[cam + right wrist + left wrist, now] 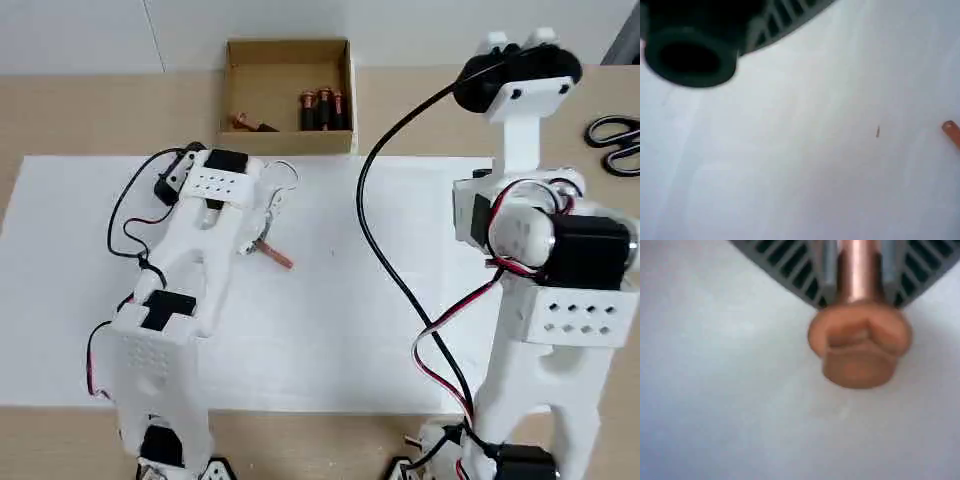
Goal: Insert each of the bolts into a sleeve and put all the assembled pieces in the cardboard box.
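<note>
My left gripper (264,236) is low over the white sheet, shut on a copper bolt (273,254). In the left wrist view the bolt (859,347) sticks out between the ribbed fingers (785,270), with its hexagonal head toward the camera. My right gripper (707,22) is shut on a black sleeve (690,59) whose open end faces the camera, above the sheet. Far off in the right wrist view is the bolt's tip (951,133). The cardboard box (232,95) stands at the table's far edge, with assembled pieces (322,108) inside.
White paper (340,330) covers the middle of the table between the arms. Scissors (615,140) lie at the far right. One more copper and black piece (250,123) lies loose in the box. The right arm's black cable (385,250) hangs over the sheet.
</note>
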